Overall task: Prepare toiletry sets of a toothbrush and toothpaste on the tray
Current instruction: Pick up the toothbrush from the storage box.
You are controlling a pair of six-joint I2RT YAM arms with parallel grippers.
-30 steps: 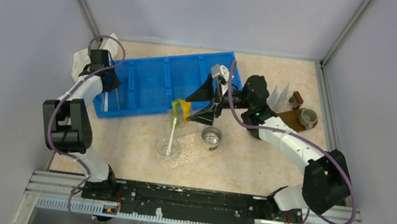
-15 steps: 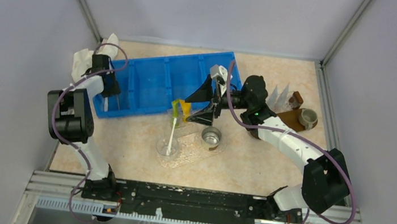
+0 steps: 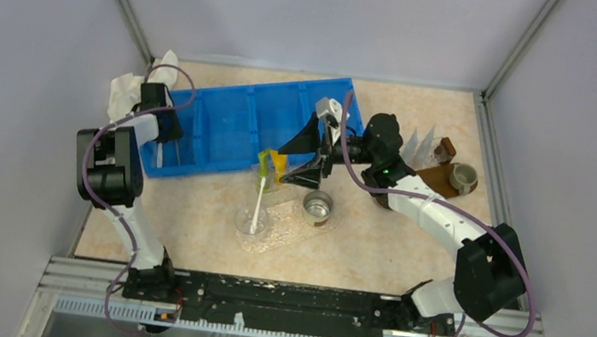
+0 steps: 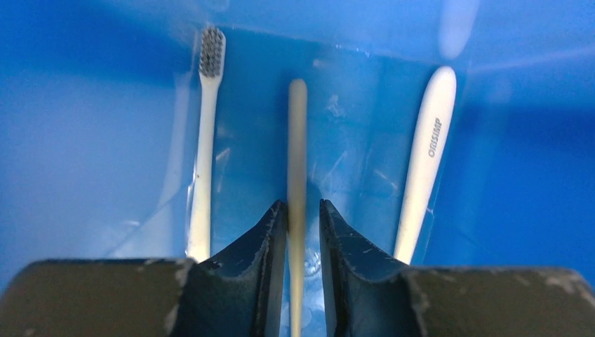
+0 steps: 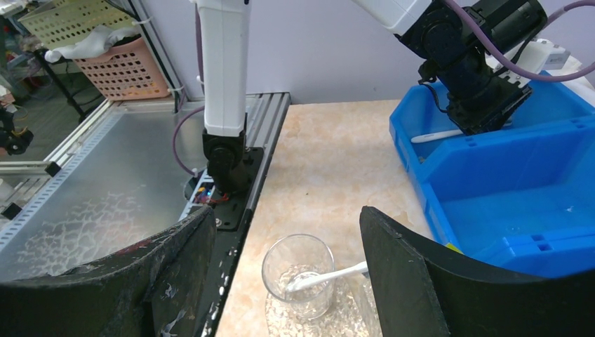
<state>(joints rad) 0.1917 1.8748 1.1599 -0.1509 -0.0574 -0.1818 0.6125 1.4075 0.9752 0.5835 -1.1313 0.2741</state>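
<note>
Mostly beige marbled tbl, lilac walls

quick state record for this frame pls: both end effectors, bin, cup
left end effector: in the blue bin, jaws narrow around the middle toothbrush, gap on one side
outer toothbrushes: one on each side of it, untouched
right end effector: open, empty, pointed toward the glass cup
cup toothbrush: inside the cup, leaning on its rim
</note>
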